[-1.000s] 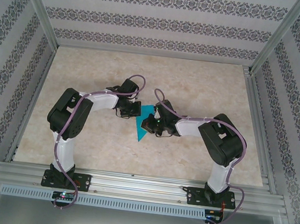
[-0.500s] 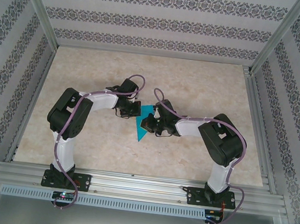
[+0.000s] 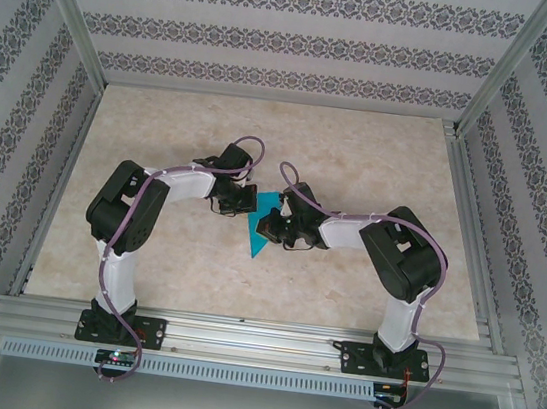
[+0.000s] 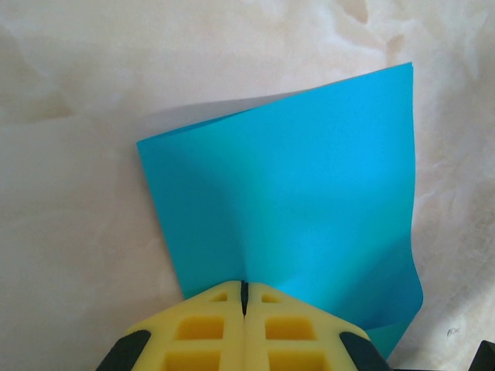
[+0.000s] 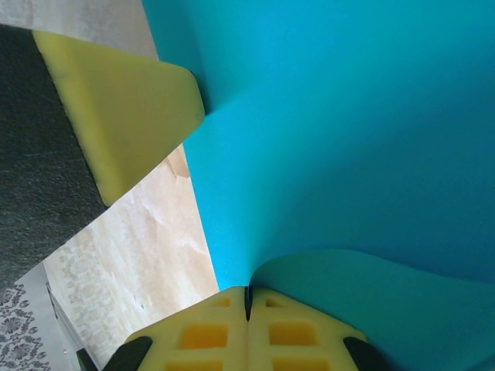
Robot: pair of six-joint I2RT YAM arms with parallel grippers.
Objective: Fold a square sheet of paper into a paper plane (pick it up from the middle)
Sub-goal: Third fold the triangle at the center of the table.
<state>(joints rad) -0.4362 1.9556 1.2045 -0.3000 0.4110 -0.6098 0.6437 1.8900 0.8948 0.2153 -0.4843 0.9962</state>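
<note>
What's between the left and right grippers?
The teal sheet of paper spans the gap, as the top external view shows. The left gripper and right gripper each have jaws shut on it, per the wrist views.

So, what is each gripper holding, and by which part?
Both hold the paper: left gripper by one edge, right gripper by another, where it curls.
</note>
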